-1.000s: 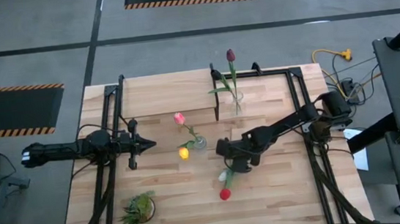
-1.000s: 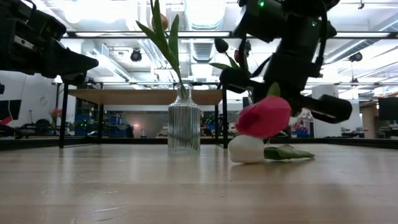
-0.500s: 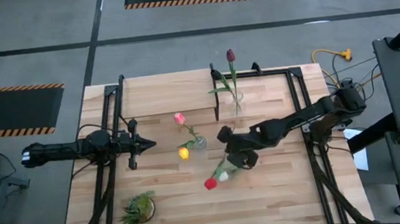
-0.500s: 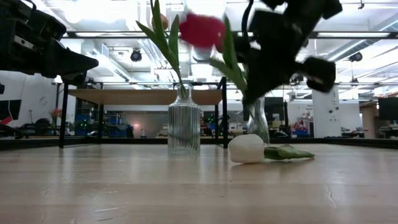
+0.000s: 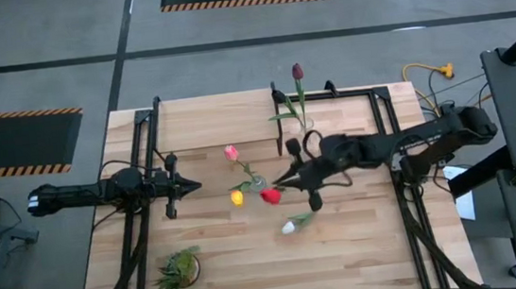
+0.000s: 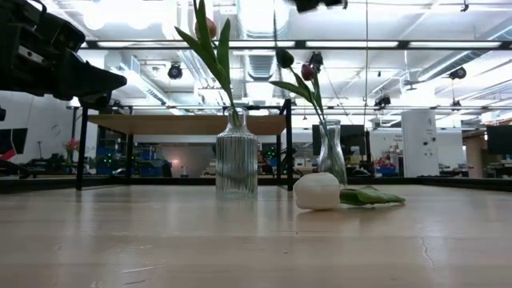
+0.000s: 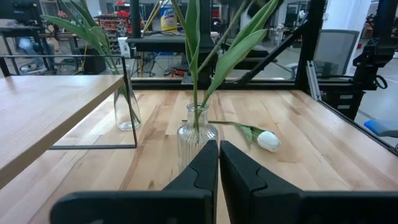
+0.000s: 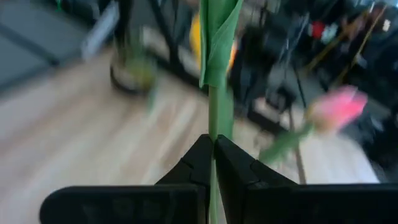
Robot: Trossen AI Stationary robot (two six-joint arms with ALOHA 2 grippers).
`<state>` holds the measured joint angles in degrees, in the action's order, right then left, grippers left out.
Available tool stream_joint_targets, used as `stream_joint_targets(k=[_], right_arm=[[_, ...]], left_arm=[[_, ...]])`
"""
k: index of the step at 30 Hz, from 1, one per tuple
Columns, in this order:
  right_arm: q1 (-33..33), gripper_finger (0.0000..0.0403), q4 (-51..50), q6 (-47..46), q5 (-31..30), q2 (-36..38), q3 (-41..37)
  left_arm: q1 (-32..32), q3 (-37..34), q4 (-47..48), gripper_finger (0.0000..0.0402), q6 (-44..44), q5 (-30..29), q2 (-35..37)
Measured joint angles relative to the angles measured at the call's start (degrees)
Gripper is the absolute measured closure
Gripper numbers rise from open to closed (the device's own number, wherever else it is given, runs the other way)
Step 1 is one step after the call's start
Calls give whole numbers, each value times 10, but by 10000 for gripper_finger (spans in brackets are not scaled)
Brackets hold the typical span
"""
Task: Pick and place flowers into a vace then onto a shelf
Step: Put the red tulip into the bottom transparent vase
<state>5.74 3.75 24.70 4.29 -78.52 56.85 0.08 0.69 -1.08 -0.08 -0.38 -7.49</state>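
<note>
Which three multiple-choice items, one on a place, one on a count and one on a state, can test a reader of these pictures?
1. Where does the white tulip lie?
A. on the tabletop
B. on the shelf
C. in a vase

2. How many glass vases stand in the scene?
A. one
B. two
C. four

3. What does the right gripper do?
A. rests open on the table
B. grips a green stem
C. holds a vase

Answers:
1 A: it lies flat on the tabletop.
2 B: one ribbed vase, one smooth vase.
3 B: its fingers pinch the stem of the red tulip.
</note>
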Motion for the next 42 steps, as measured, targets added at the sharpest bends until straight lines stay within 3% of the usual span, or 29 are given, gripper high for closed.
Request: stream_joint_targets(k=[5, 14, 42], right_arm=[[-19, 394, 139, -51, 59, -11, -3], [-27, 394, 254, -109, 62, -92, -6], [-57, 394, 290, -176, 47, -121, -42]], left_arm=[[0, 0, 0, 402, 0, 0, 0], [0, 0, 0, 402, 0, 0, 0], [0, 0, 0, 402, 0, 0, 0]])
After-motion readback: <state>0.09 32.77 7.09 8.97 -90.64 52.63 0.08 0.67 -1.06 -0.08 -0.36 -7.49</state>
